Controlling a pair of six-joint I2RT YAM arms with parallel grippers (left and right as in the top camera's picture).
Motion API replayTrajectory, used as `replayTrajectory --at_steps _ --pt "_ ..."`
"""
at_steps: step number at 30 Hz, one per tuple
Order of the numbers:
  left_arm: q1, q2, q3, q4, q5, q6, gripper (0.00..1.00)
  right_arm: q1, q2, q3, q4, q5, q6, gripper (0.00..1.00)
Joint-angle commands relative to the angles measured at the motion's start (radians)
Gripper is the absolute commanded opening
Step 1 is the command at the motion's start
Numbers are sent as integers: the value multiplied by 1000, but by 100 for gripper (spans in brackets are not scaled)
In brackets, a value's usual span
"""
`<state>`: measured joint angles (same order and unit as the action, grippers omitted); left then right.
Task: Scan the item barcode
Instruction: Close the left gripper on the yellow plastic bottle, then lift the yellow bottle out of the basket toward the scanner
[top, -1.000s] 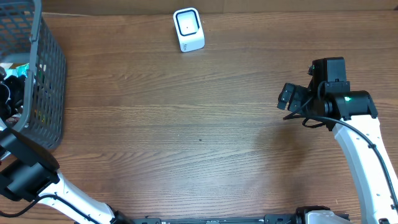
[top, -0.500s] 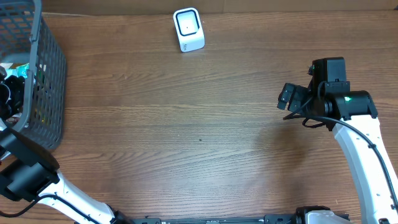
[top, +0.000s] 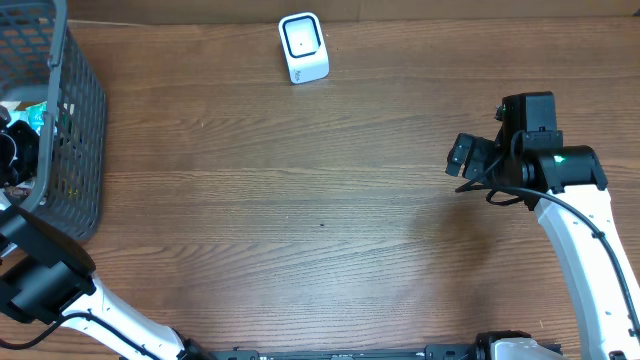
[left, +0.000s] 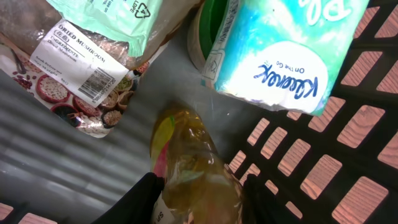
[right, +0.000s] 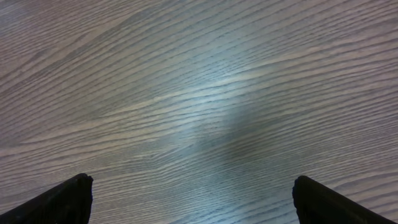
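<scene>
Inside the basket (top: 85, 120) at the left edge of the desk (top: 320, 250), the left pincer (left: 202, 190) reaches down and pinches the yellow bottle (left: 186, 143), its fingers touching both flanks. This is likely so the item can be lifted clear of the tissue pack (left: 273, 56) and mushroom bag (left: 74, 68) crowding it. The scanner (top: 303, 47) stands well apart at the far edge. The right pincer (right: 193, 183) hangs spread wide over bare wood, out of the way. Against the earlier overhead view nothing visibly shifts: both arms sit where they were
</scene>
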<state>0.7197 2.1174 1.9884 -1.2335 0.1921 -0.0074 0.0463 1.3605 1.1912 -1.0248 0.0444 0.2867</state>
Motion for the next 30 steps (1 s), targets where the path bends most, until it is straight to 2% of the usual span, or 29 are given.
replayTrajectory --at_steps 1,6,9,15,24,30 --pt "0 -14 24 2 7 -8 35 -2 -6 21 2 10 -6 100" --pt "1 -89 24 28 -42 -58 33 -2 -6 21 2 10 -6 100" --pt "1 -174 24 51 -90 -111 31 -2 -6 21 2 10 -6 100" --pt "-1 -372 24 95 -93 -193 29 -2 -6 21 2 10 -6 100" --pt "-8 -610 24 140 62 -227 31 -2 -6 21 2 10 -6 100" --pt "-89 -710 24 139 61 -224 30 -2 -6 21 2 10 -6 100"
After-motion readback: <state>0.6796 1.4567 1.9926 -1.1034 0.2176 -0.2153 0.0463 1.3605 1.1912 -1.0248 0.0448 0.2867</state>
